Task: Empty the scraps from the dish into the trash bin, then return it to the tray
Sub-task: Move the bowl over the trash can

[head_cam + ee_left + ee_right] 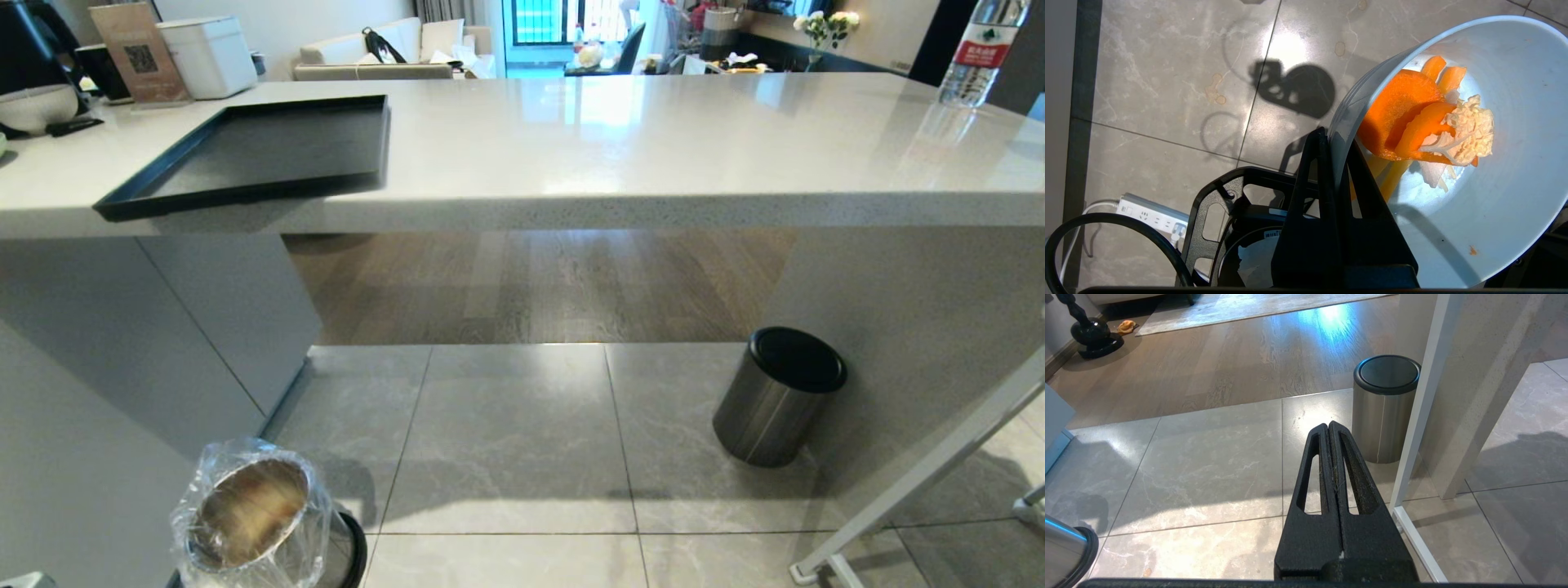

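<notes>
Emptying is in hand: left claw (1337,143) pinches the dish (1494,183) rim, scraps (1425,118) inside; next, tip over the trash bin (249,514).

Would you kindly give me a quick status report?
Left gripper shut on bowl rim, bowl tipped, scraps inside. Right gripper shut, empty, over floor. Lined bin open; tray on counter. Nothing in the way.
</notes>
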Tool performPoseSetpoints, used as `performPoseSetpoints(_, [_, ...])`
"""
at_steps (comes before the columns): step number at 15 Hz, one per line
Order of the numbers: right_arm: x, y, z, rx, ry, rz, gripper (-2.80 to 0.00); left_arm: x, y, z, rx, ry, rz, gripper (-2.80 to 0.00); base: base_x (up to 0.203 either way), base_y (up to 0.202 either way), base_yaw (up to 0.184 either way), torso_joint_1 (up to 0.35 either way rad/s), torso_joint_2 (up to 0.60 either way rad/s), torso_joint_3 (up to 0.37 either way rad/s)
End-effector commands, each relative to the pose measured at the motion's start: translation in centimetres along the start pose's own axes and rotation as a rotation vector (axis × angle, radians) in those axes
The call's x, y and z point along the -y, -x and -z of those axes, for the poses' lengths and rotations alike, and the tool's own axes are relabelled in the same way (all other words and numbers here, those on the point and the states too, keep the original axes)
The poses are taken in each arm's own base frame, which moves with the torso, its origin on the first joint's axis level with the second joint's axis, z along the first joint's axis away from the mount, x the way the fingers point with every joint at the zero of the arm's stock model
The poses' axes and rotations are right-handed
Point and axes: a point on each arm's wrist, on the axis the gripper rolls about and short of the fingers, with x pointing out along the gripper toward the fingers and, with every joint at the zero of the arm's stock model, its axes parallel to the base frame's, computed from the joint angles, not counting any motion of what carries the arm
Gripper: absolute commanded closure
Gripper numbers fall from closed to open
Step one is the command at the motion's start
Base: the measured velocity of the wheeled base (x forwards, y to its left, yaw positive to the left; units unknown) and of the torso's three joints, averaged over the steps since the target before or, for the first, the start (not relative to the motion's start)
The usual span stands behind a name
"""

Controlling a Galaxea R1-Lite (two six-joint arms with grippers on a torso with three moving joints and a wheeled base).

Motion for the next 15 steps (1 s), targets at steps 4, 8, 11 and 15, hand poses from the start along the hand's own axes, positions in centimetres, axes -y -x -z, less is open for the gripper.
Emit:
performPoseSetpoints(4, [0.00, 0.00, -0.01, 0.000, -0.001, 0.000, 0.00, 0.00, -0.01, 0.01, -0.004, -0.001, -0.001, 0.00, -0.002, 0.000, 0.017, 0.001, 0.00, 0.001])
performPoseSetpoints(8, [0.00, -0.01, -0.01, -0.001, 0.000, 0.000, 0.00, 0.01, -0.01, 0.01, -0.004, -0.002, 0.000, 0.00, -0.003, -0.004, 0.166, 0.002, 0.00, 0.003])
performPoseSetpoints(11, [0.00, -0.01, -0.01, 0.000, 0.000, 0.002, 0.00, 0.00, 0.00, 0.02, -0.002, 0.000, 0.001, 0.00, 0.000, -0.009, 0.174, 0.003, 0.00, 0.004])
performPoseSetpoints(15, [0.00, -0.01, -0.01, -0.001, -0.002, 0.001, 0.00, -0.01, 0.00, 0.02, -0.002, 0.001, -0.001, 0.00, 0.001, -0.009, 0.175, 0.003, 0.00, 0.001])
